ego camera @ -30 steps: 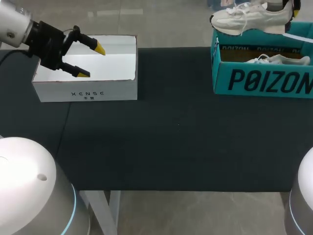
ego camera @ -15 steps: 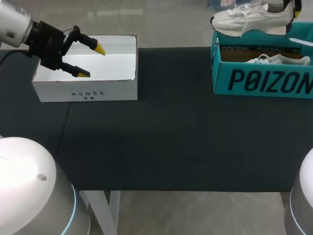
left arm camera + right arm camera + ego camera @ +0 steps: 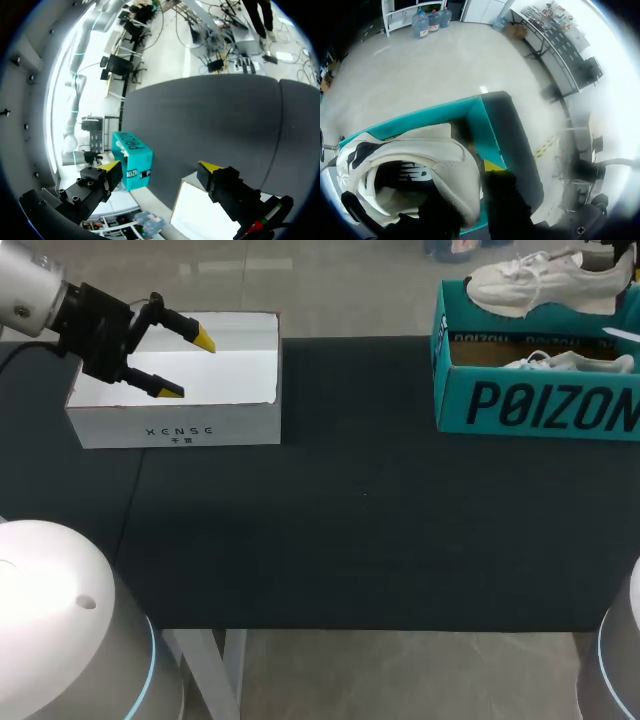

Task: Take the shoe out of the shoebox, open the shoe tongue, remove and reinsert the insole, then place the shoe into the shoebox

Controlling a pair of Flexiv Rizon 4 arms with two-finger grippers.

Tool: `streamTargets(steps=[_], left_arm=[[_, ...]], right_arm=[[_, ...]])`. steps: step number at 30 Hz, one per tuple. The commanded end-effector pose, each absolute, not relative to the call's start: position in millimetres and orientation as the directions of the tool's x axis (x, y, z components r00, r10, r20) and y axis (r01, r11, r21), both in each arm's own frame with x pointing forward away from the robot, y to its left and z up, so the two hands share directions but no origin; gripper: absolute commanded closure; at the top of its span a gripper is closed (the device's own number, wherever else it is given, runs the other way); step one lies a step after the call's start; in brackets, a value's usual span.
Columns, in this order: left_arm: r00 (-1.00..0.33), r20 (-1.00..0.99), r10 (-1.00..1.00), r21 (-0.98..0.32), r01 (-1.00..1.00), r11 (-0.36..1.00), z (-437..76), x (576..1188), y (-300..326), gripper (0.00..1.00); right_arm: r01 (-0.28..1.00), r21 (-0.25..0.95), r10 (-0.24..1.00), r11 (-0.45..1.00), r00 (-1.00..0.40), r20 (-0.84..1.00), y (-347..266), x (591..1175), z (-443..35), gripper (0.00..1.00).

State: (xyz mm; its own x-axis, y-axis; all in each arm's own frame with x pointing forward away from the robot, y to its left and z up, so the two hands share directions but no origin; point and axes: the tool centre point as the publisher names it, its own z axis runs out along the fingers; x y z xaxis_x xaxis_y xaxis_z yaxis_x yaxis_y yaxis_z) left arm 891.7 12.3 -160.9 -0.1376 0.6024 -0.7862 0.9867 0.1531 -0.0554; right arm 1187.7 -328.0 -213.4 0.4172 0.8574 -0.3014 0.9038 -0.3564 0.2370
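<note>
Shoe point(image 3: 545, 285) looks light, soft-sided, pinched at heel collar by right tool point(image 3: 470, 185); left tool point(image 3: 188, 366) spread wide.

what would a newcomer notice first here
A white shoe is held in the air above the teal shoebox at the far right of the table, gripped by the right end effector. At far left, the left end effector hangs open over a white box.

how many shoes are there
2: one shoe held above the shoebox, another shoe inside it; more could be hidden in the box.
</note>
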Motion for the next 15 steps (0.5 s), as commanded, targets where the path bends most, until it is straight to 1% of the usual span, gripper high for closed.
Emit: streamTargets(steps=[1,5,10,15], left_arm=[[-0.138,-0.784,0.606,-0.056,0.987,0.153,-160.5,891.9,12.2,0.0],[-0.138,-0.784,0.606,-0.056,0.987,0.153,-160.5,891.9,12.2,0.0],[-0.138,-0.784,0.606,-0.056,0.987,0.153,-160.5,891.9,12.2,0.0],[-0.138,-0.784,0.606,-0.056,0.987,0.153,-160.5,891.9,12.2,0.0]], right_arm=[[0.904,0.25,0.854,-0.347,0.415,-0.314,-324.8,1204.3,-239.4,1.0],[0.902,0.266,0.864,-0.339,0.411,-0.292,-326.8,1202.6,-252.9,1.0],[0.899,0.253,0.862,-0.358,0.422,-0.281,-336.8,1195.8,-268.0,1.0],[0.894,0.235,0.857,-0.381,0.437,-0.275,-347.0,1189.9,-269.7,1.0]])
